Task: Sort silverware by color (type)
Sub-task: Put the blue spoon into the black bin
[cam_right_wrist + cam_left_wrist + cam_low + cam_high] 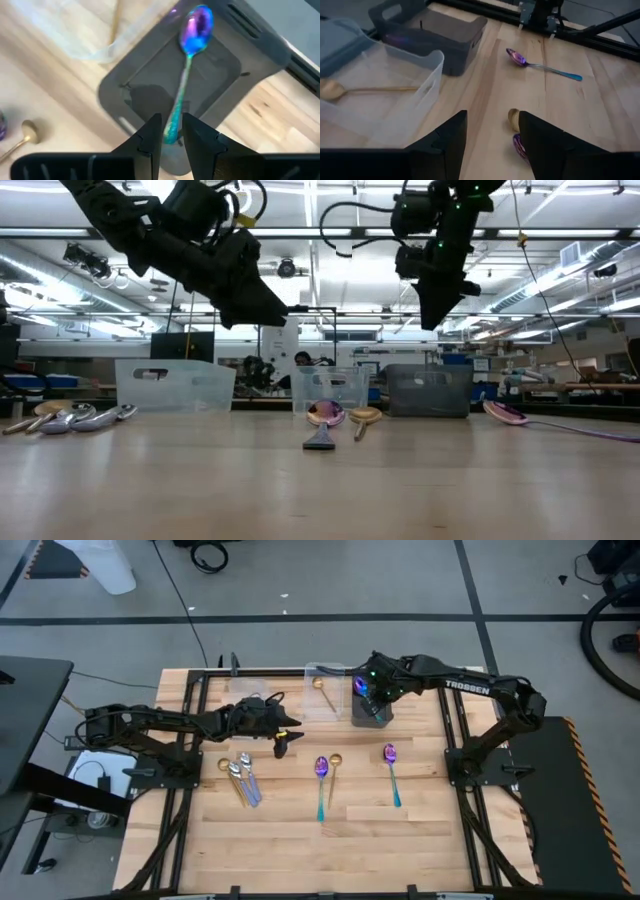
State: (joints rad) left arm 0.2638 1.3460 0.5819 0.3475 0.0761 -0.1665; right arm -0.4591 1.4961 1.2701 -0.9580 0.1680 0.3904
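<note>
My right gripper (172, 134) hovers over the dark bin (372, 710) and is slightly open and empty, with an iridescent spoon (196, 27) below it. My left gripper (492, 135) is open and raised above the table. In its wrist view a gold spoon's bowl (514, 119) and a purple spoon's bowl (519, 145) show between its fingers. On the table lie an iridescent spoon (320, 780), a gold spoon (334, 772), another iridescent spoon (391, 768) and several silver spoons (243, 778). One gold spoon (350, 91) lies in a clear bin (325, 688). In my right wrist view the free end of the iridescent spoon's teal handle (175, 122) shows between the two parted fingers. The spoon points away from the fingers, its purple-blue bowl (197, 25) over the dark bin's floor. I cannot tell whether the bowl touches the bin.
A second clear bin (175, 385) stands at the far left of the row. Black frame rails (455, 730) run down both sides of the wooden top. The near half of the table (320, 850) is bare wood. Room clutter and a person show far behind.
</note>
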